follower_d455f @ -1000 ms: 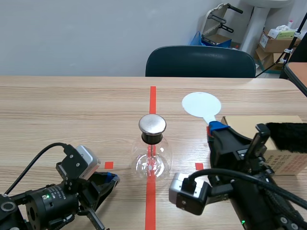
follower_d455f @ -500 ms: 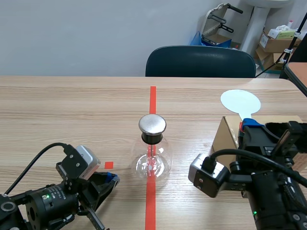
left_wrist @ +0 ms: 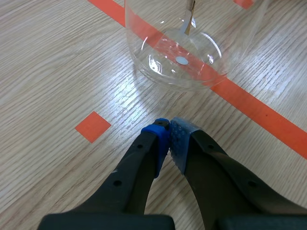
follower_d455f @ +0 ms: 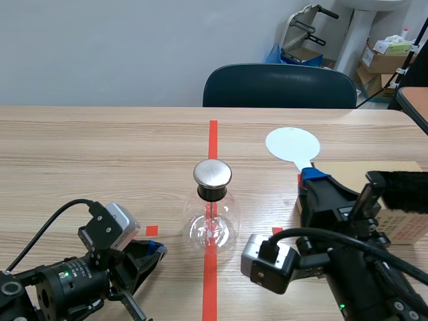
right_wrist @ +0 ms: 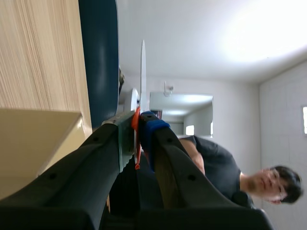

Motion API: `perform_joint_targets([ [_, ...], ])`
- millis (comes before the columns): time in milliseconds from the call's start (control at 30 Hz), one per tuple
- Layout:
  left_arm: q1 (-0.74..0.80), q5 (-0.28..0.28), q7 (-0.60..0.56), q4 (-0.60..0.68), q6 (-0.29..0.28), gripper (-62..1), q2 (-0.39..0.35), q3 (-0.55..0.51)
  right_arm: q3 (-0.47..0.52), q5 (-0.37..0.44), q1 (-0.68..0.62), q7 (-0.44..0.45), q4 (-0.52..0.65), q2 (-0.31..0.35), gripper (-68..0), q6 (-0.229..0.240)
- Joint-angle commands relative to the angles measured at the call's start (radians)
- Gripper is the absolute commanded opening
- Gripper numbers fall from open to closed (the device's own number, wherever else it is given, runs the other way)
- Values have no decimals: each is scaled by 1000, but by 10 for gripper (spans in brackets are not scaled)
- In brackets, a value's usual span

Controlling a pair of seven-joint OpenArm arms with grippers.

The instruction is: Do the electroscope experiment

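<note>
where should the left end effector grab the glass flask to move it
Take the glass flask by the narrow black collar just below its metal cap, coming in level from the robot's left. It stands upright; the bulb looks too wide and rounded for a sure pinch, while the collar is slim. The left end effector is shut, so it must open first.

The wooden table (follower_d455f: 100,140) carries a glass electroscope flask (follower_d455f: 212,224) and a cardboard box (follower_d455f: 408,227).
</note>
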Motion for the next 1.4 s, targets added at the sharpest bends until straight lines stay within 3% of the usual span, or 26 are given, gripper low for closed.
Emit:
perform_joint_targets([
  [0, -2, -2, -14, 12, -3, -588, 3, -1, 8, -1, 2, 34, 8, 5, -667, -11],
  [300, -2, -2, -14, 12, -3, -588, 3, -1, 8, -1, 2, 279, 8, 5, -667, -11],
  [500, -2, -2, -14, 12, -3, -588, 3, -1, 8, -1, 4, 386, 8, 5, -667, -11],
  [1367, -2, -1, -14, 12, -3, -588, 3, -1, 8, -1, 4, 409, 8, 5, -667, -11],
])
